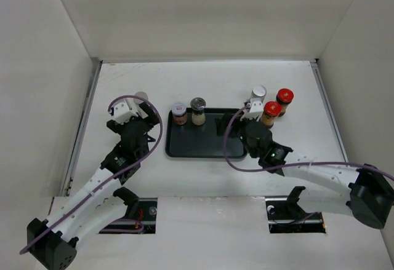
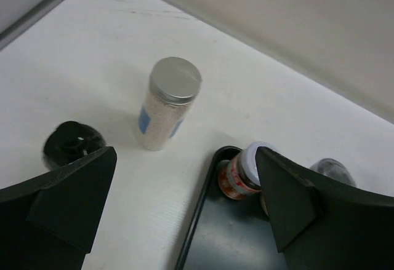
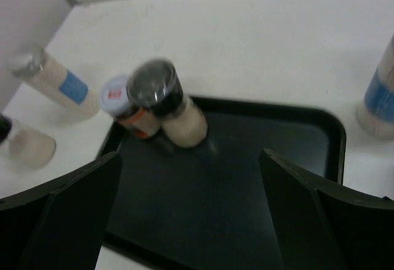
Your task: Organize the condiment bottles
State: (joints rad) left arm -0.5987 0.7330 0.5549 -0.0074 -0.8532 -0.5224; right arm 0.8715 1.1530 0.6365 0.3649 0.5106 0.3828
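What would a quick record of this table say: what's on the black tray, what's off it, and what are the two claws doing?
tray: flat black rectangular tray, mid-table
on tray: white-lidded red-labelled jar beside grey-lidded beige shaker, back left corner
right of tray: far red-capped dark bottle; near red-capped dark bottle; white blue-labelled cylinder
left of tray: silver-topped blue-labelled cylinder; black-capped bottle
left gripper: open, empty
right gripper: open, empty, above tray
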